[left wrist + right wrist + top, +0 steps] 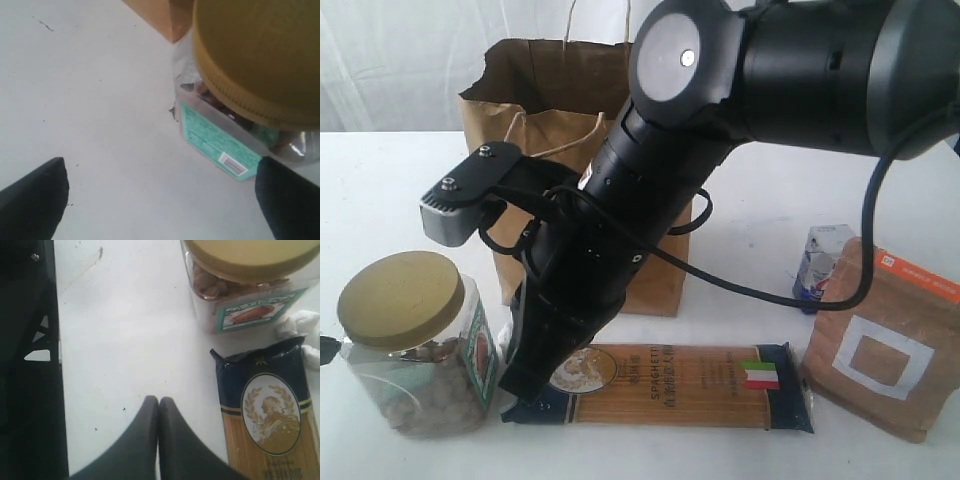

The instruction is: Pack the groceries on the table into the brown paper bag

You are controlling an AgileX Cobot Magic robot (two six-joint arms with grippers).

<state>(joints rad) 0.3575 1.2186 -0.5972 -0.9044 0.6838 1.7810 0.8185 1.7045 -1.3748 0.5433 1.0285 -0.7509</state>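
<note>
**White desk [380,190] laden with groceries, bag at the back**

Nearest stood the gold-lidded jar [410,345], with the spaghetti packet [680,385] lying flat and the brown pouch [882,340] alongside. The left wrist view caught the left claw [162,210]: fingers spread wide, empty, the jar just beyond. The right claw [159,440] was pressed shut on nothing beside the packet. Behind, the pouch cut off the small carton [820,262], and the right arm [800,60] hid much of the paper bag [550,90].
</note>
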